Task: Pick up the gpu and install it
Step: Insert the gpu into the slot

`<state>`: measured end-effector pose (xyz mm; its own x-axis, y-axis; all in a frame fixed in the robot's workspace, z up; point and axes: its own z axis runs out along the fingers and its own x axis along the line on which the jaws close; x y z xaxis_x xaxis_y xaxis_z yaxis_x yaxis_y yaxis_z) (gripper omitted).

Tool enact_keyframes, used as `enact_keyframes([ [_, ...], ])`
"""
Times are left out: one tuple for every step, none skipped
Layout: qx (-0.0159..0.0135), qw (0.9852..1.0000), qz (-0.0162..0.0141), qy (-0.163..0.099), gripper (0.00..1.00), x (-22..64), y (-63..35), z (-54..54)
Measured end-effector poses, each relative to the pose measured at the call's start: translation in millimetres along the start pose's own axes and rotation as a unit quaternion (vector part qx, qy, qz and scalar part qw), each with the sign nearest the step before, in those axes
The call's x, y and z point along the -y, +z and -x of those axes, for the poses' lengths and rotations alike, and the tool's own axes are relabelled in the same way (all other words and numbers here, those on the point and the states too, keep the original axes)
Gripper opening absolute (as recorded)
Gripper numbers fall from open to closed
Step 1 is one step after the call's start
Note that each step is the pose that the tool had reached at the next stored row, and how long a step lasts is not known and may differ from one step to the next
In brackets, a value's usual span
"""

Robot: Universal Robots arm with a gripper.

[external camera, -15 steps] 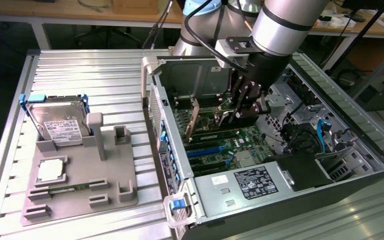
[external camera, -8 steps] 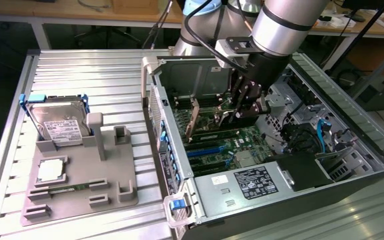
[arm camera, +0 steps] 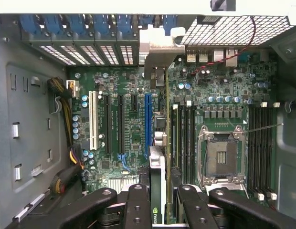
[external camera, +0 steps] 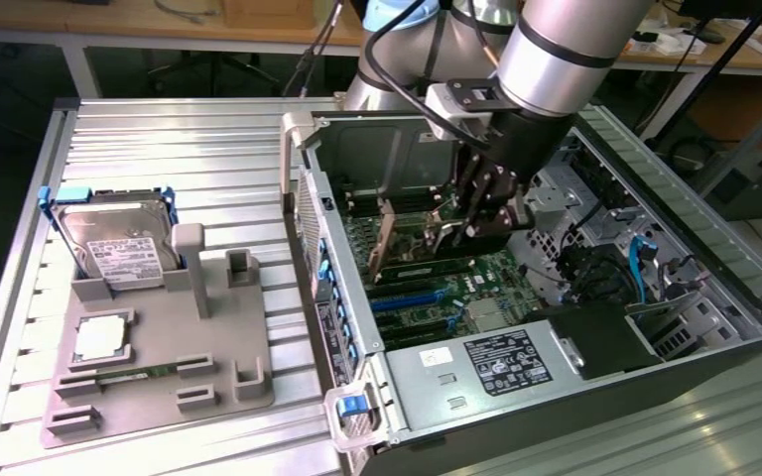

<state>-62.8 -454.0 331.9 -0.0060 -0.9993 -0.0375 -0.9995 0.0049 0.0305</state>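
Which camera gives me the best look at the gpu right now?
The wrist view. It looks straight down the thin dark gpu card with its silver metal end bracket, held edge-on in the pincer above the green motherboard. The exterior view shows the card from the side, tilted inside the open computer case, partly behind the arm.

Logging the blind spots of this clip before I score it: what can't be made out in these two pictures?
- The gpu: wrist view shows it edge-on between the gripper fingers, so its face is hidden.
- Whether its connector has reached a motherboard slot: the card's own body hides this.
- Exterior view: the gripper and arm cover the card's upper part at the end away from the bracket.
- Hard drive label: print too small.
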Motion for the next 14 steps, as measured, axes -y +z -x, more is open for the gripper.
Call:
enact_keyframes([
  [0.0, 1.0, 0.0, 0.0, 0.27, 0.0, 0.6, 0.0],
  [0.0, 1.0, 0.0, 0.0, 0.27, 0.0, 1.1, 0.0],
  [-0.0001, 1.0, 0.0, 0.0, 0.27, 0.0, 1.4, 0.0],
  [-0.0001, 1.0, 0.0001, 0.0, 0.27, 0.0, 1.7, -0.1],
  [-0.0002, 1.0, 0.0001, 0.0, 0.27, 0.1, 1.7, -0.1],
  [0.0, 1.0, 0.0, 0.0, 0.27, 0.1, 1.9, -0.1],
  [0.0, 1.0, 0.0, 0.0, 0.27, 0.1, 1.9, -0.1],
  [0.0, 1.0, 0.0, 0.0, 0.27, 0.1, 1.9, -0.1],
  [0.0, 1.0, 0.0, 0.0, 0.27, 0.1, 2.1, -0.1],
  [0.0002, 1.0, -0.0001, 0.0, 0.27, 0.1, 2.6, -0.1],
  [0.0001, 1.0, -0.0001, 0.0, 0.27, 0.1, 3.4, -0.1],
  [0.0, 1.0, 0.0, 0.0, 0.27, 0.1, 4.1, -0.2],
  [0.0, 1.0, 0.0, 0.0, 0.27, 0.1, 5.0, -0.2],
  [0.0, 1.0, 0.0, 0.0, 0.27, 0.2, 5.6, -0.2],
])
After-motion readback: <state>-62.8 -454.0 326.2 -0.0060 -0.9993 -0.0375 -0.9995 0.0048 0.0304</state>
